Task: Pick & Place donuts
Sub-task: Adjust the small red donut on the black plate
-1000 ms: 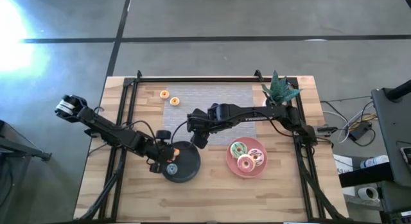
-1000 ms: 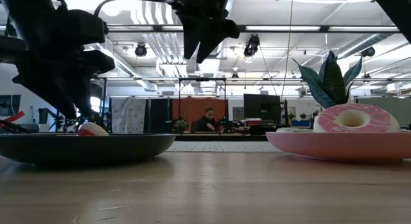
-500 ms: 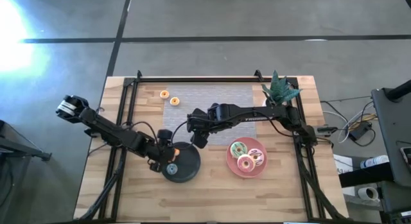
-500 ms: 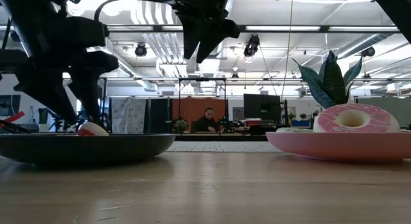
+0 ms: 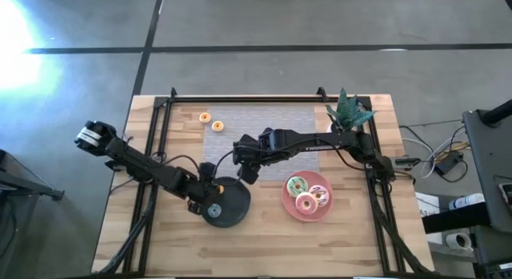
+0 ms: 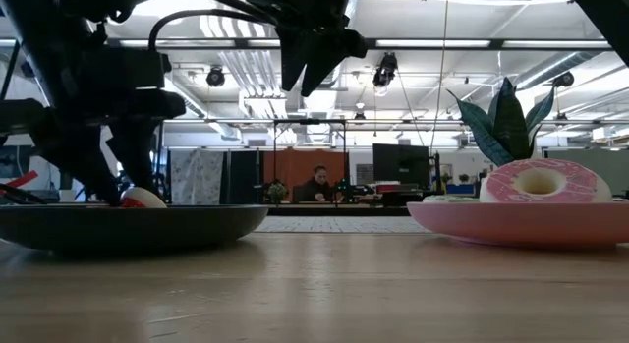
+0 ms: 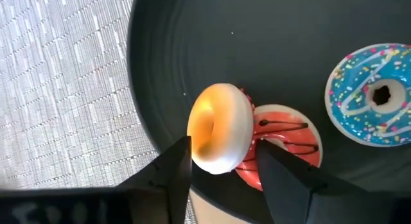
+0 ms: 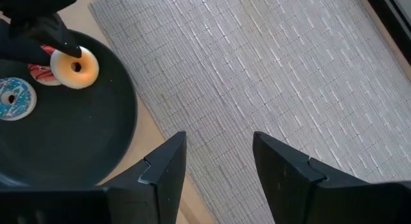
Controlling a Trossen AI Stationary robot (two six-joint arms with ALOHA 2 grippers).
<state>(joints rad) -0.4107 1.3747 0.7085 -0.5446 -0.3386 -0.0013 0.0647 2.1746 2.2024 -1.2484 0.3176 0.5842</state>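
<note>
Left gripper (image 7: 218, 166), fingers spread around orange donut (image 7: 220, 136), hovering at black plate (image 7: 282, 44) upper left; should be lifting vertically, avoiding nudging.

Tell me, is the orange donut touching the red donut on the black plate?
Touching. In the left wrist view the orange donut leans on the red donut, overlapping its edge with no gap, on the black plate.

Beyond my wooden table (image 5: 264, 239) lies grey concrete floor (image 5: 264, 23). Far off, a person (image 6: 318, 184) sits beside a monitor (image 6: 400, 166) under ceiling lights (image 6: 413, 43).
</note>
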